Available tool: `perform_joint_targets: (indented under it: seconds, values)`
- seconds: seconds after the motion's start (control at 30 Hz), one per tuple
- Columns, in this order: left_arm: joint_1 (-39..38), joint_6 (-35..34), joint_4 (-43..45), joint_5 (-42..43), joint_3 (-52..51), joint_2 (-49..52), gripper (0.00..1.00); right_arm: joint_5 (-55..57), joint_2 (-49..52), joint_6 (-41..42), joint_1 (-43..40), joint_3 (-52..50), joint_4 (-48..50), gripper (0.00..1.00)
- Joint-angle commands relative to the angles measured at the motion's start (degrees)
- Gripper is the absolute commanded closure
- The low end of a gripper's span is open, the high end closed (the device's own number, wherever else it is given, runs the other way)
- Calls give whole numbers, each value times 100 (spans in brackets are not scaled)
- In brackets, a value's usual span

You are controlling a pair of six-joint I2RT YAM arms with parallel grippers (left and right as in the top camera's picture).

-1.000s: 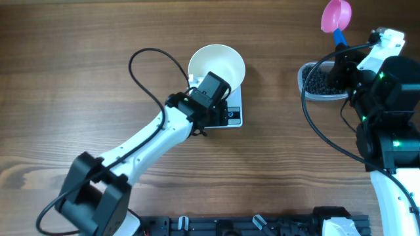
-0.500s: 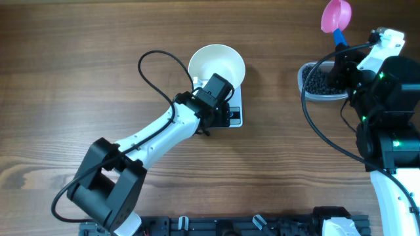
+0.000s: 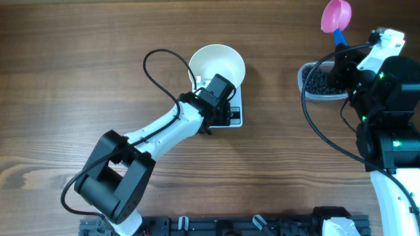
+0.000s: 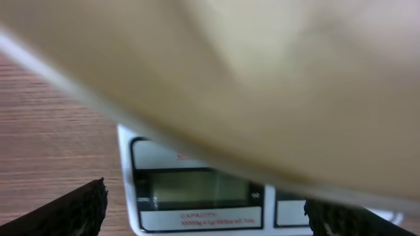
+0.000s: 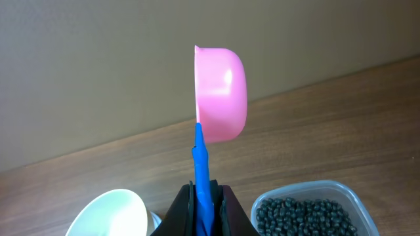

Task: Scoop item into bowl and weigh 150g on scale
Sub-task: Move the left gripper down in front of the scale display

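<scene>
Small, round, matte black beans (image 5: 305,213) lie heaped in a clear rounded plastic tub (image 5: 308,189), well to the right of the white rectangular digital scale (image 3: 233,113). A plain round white bowl (image 3: 217,64) sits on the scale. The left gripper (image 4: 210,223) hangs with its jaws spread wide at the scale's display, holding nothing. The right gripper (image 5: 205,208), also right of the scale, is clamped on the blue handle of a pink plastic scoop (image 5: 222,95).

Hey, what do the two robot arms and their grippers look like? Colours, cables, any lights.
The left arm has white links, chunky black joints and a thin looping black cable near its wrist. The left gripper is black, with dark fingers. The right arm is mostly black with small green lights, white lower down, and has a long black cable. The right gripper is black too.
</scene>
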Motion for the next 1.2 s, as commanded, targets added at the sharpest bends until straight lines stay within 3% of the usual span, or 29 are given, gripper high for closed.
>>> perform_joint_targets:
  seconds: [0.0,1.17]
  values:
    - [-20,107,11,-365,-37,72,0,35,11,-109,-15,142,13,96]
    - [-122,66,-72,-90,-39,72,0,35,11,-109,-15,142,13,96]
